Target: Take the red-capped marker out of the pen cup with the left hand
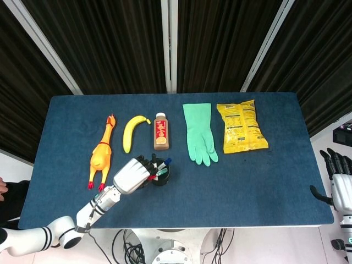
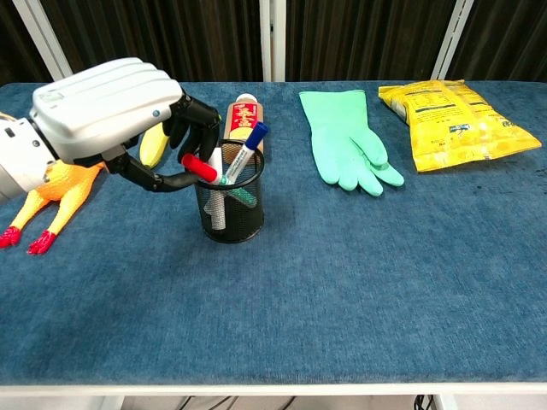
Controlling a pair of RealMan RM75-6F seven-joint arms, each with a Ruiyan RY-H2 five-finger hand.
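No legible text — print on bottle label and yellow bag too small.

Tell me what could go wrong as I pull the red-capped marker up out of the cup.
The left hand pinches only the red cap of the red-capped marker; it may slip free. The pen cup is light mesh and nothing holds it down, so a slanted pull could tip it. The blue-capped marker leans beside it and might snag or come along.
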